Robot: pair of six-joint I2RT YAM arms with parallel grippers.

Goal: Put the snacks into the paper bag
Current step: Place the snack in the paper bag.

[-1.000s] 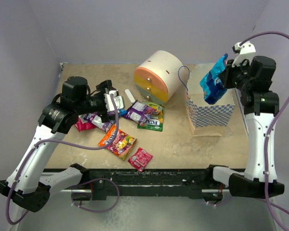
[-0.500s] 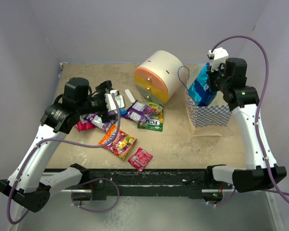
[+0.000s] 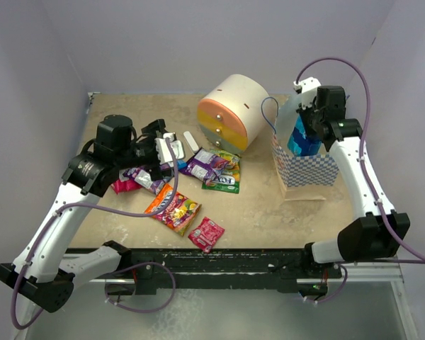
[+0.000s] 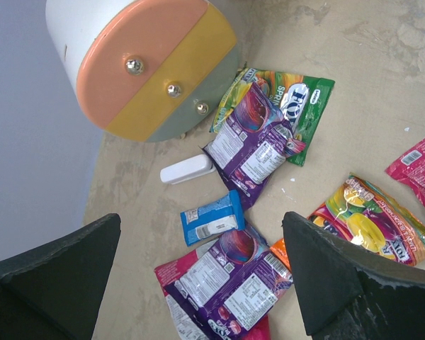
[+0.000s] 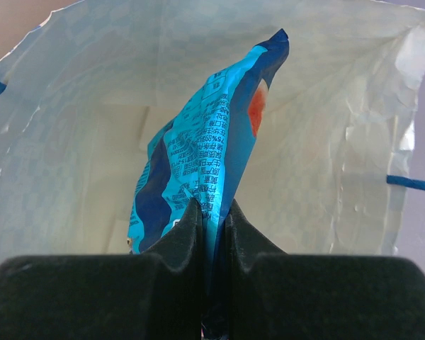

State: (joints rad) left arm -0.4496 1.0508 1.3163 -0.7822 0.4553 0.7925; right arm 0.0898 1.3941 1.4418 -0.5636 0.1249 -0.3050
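- At the right pincer point(image 5: 211, 212): clenched on one edge of a blue packet point(image 5: 205, 134), both fingers pressed flat against the foil.
- Hangs that blue packet down inside the open mouth of the paper bag point(image 3: 313, 170), which stands upright on the bench point(image 3: 269, 209) just to the right-arm side of the drawer unit point(image 3: 234, 113).
- On the blue packet: rows of fine dark print, too small to read, plus a red-orange patch near the far end.
- On the paper bag: a blue-and-white check band around the outside.
- At the left pincer point(image 4: 202, 219): released, fingers spread wide, grasping nothing, hovering above the loose snacks on the near, left-arm side of the drawer unit.
- Directly in front of the drawer unit: a purple packet point(image 4: 251, 142) lying across a green packet point(image 4: 304, 99). Reads "FO…" in big white letters and "SPRIN…" along the edge of the green one, with the rest covered.
- Close to the foot of the drawer unit: a white stick point(image 4: 188, 170), lying flat.
- A little farther out from the drawer unit: a small blue packet point(image 4: 212, 218) with a white label panel, its print too fine to read.
- Farther again from the drawer unit:
  - a second purple packet point(image 4: 230, 280) with white panels of small print, unreadable;
  - an orange packet point(image 4: 372, 227) printed with bright fruit;
  - a pink packet point(image 4: 418, 166) cut off by the frame edge.
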